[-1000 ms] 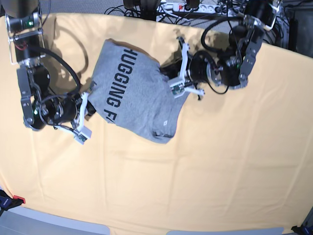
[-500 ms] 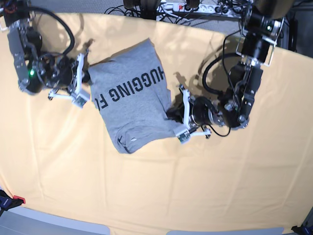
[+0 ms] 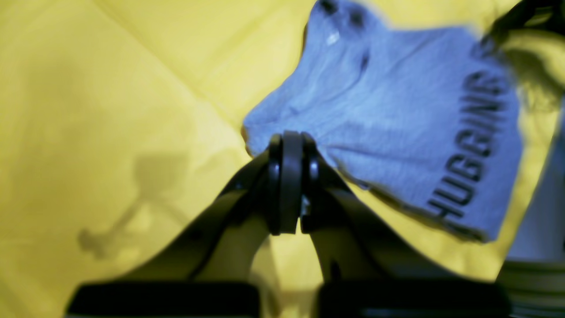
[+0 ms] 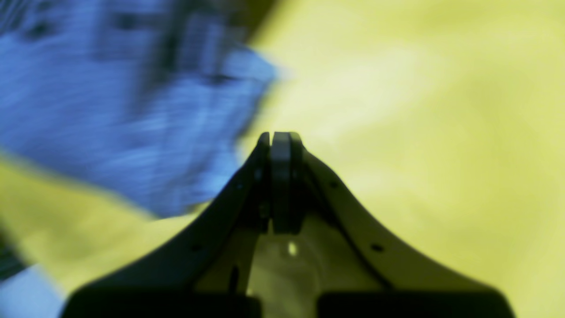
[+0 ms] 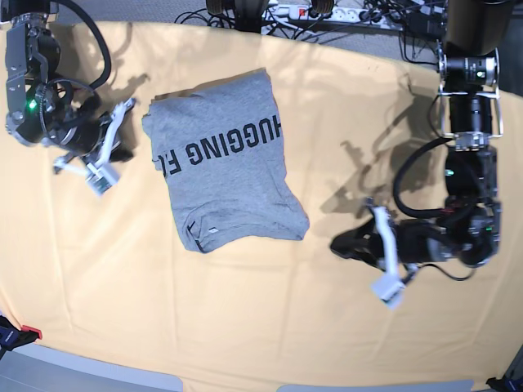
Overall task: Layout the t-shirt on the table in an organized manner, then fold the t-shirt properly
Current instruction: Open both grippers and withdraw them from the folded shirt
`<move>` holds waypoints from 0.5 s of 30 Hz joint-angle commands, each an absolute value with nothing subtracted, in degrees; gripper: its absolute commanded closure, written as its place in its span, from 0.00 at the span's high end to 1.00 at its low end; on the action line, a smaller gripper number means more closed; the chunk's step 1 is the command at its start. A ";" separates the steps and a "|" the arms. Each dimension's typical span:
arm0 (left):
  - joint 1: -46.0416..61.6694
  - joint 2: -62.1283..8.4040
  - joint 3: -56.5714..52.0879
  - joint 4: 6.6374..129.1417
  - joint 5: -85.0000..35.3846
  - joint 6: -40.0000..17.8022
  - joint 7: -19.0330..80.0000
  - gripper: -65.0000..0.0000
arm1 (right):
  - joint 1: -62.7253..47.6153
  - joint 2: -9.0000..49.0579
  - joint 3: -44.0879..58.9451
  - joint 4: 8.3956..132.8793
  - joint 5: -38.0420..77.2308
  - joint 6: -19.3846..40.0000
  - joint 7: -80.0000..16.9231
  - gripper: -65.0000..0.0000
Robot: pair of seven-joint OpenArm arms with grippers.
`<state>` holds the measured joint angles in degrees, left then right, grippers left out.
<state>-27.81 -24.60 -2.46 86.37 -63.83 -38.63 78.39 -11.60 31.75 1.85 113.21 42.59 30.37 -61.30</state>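
Note:
The grey t-shirt (image 5: 229, 167) lies folded on the table (image 5: 245, 327), its black lettering facing up and its hem corner toward the front. My right gripper (image 5: 118, 149) is shut and empty, a short way left of the shirt. To the right of the shirt's front corner, my left gripper (image 5: 339, 243) is also shut and apart from the cloth. In the left wrist view the shut left gripper (image 3: 287, 137) points toward the t-shirt (image 3: 397, 110). The right wrist view is blurred: the right gripper (image 4: 280, 134) is shut, with the t-shirt (image 4: 110, 110) at upper left.
A power strip and black cables (image 5: 327, 12) run along the table's far edge. A small red object (image 5: 29, 332) sits at the front left corner. The yellow-orange cloth shows faint creases around the shirt.
Both grippers have left the shirt and pulled away, the right one to the left and the left one to the lower right. The shirt now lies flat and has shifted slightly.

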 commanded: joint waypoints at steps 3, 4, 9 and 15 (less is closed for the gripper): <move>-28.21 -27.18 -6.52 87.26 -70.39 -39.20 77.28 0.00 | -9.45 29.67 1.52 108.88 44.25 32.42 -59.99 0.00; -27.44 -27.83 -7.31 87.26 -72.07 -39.20 77.54 0.00 | -8.95 28.69 1.50 107.15 45.19 33.41 -60.62 0.00; -22.68 -28.86 -9.67 87.29 -76.64 -39.90 80.00 0.00 | -9.08 26.37 1.50 103.11 56.18 39.94 -69.23 0.00; -19.42 -28.88 -9.78 87.29 -77.01 -40.00 80.00 0.00 | -10.66 26.48 1.56 105.34 72.66 40.00 -80.00 0.00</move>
<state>-18.09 -28.05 -9.34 86.46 -75.59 -39.70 80.99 -11.11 25.82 1.23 104.22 70.72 39.53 -80.75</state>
